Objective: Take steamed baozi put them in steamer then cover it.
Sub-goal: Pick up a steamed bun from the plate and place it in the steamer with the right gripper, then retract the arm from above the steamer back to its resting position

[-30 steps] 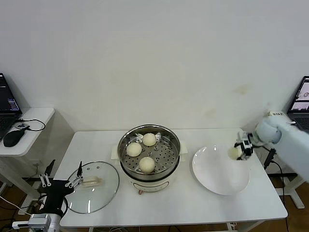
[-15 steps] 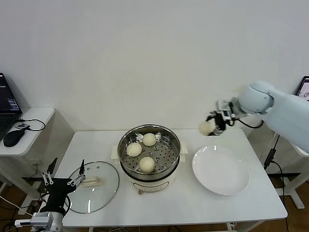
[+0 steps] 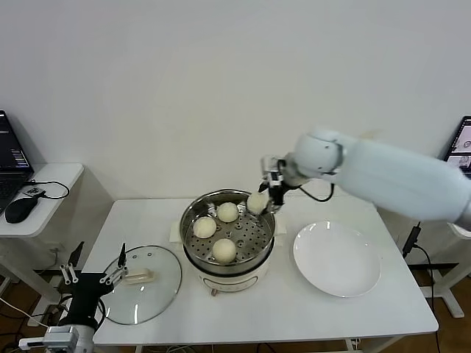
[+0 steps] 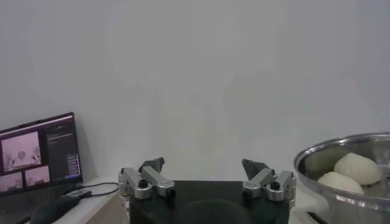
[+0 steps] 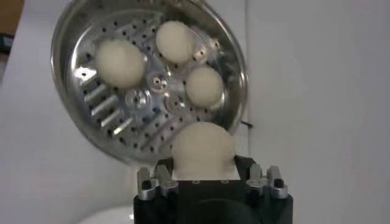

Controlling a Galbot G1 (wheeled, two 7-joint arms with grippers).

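The steel steamer [image 3: 191, 254] stands mid-table with three cream-white baozi on its perforated tray [image 3: 227, 212] [image 3: 204, 227] [image 3: 224, 251]. My right gripper [image 3: 263, 198] is shut on a fourth baozi [image 3: 257, 201] and holds it above the steamer's far right rim. In the right wrist view the held baozi [image 5: 203, 149] sits between the jaws, over the steamer's rim [image 5: 239, 67]. The glass cover [image 3: 163, 283] lies flat on the table left of the steamer. My left gripper [image 3: 93, 278] is open and empty at the front left, beside the cover.
An empty white plate [image 3: 337, 259] lies right of the steamer. A side table [image 3: 51, 180] with a mouse and a laptop stands at the far left. A second laptop [image 3: 461, 147] is at the right edge.
My right gripper has carried the baozi from over the plate's far right up and leftward to above the steamer's far right rim. The left arm has stayed put.
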